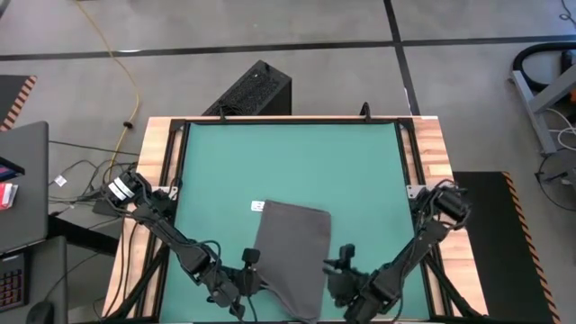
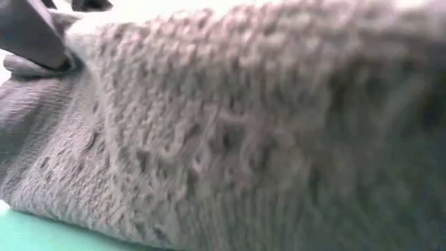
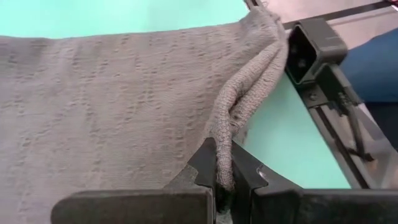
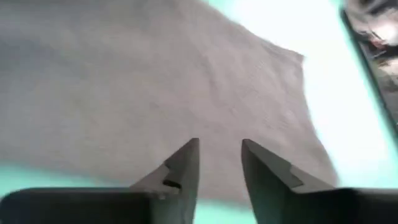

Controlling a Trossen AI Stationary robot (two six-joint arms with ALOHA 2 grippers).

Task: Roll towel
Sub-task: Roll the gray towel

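Item: towel (image 1: 292,252), dark grey knit cloth, lay on the green table (image 1: 288,162) toward its near edge, between the two arms; a small white label (image 1: 257,206) showed at the towel's far left corner.

Left gripper (image 3: 224,186) was at the towel's near left edge, fingers pinched tight on a raised fold of that edge.

Right gripper (image 4: 219,165) was at the towel's near right edge, fingers parted with a gap between them, over the cloth, gripping nothing.
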